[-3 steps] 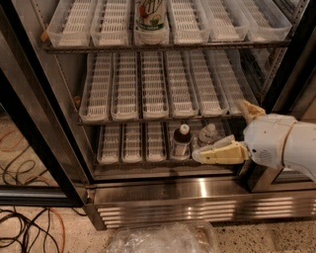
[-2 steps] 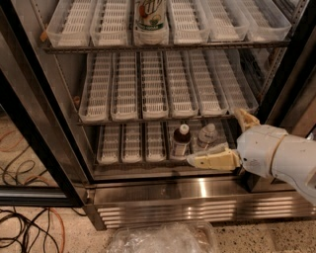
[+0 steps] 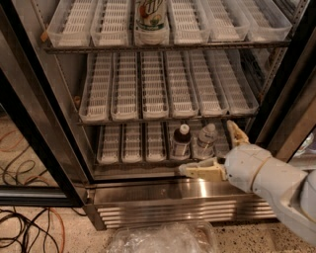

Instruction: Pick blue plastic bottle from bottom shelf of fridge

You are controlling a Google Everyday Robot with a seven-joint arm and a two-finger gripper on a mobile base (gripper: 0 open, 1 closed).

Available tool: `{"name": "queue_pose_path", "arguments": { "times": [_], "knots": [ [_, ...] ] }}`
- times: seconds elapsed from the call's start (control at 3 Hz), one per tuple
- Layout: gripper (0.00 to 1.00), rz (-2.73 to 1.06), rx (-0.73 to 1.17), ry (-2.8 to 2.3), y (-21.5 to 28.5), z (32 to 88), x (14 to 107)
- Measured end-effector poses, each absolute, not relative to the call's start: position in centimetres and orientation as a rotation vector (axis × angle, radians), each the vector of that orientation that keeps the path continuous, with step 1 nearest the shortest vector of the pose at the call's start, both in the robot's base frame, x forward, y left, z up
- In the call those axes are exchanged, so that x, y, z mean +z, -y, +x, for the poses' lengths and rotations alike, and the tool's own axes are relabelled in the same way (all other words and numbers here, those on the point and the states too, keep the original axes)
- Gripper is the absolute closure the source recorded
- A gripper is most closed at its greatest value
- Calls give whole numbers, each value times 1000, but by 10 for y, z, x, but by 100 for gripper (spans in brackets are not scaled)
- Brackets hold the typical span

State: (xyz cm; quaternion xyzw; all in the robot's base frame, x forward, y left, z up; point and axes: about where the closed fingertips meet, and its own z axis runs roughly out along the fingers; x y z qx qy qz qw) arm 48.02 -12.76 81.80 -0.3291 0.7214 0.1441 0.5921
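Note:
The blue plastic bottle, with a dark body and a white cap, stands upright on the bottom shelf of the fridge. A clear bottle stands just to its right. My gripper is open at the front of the bottom shelf. One cream finger lies low in front of the two bottles. The other reaches up to the right of the clear bottle. The gripper holds nothing.
A can or bottle with a printed label stands on the top rack. The middle rack holds only white trays. The black door frame is open at the left. Cables and a clear plastic bag lie on the floor.
My gripper and arm have moved left, closer to the two bottles on the bottom shelf. The bottles have not moved.

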Motion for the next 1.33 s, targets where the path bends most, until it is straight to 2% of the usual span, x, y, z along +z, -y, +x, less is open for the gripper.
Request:
{"name": "queue_pose_path", "arguments": {
  "times": [1.33],
  "knots": [
    [0,-521,389,-1609,107,489,739]
  ]
}}
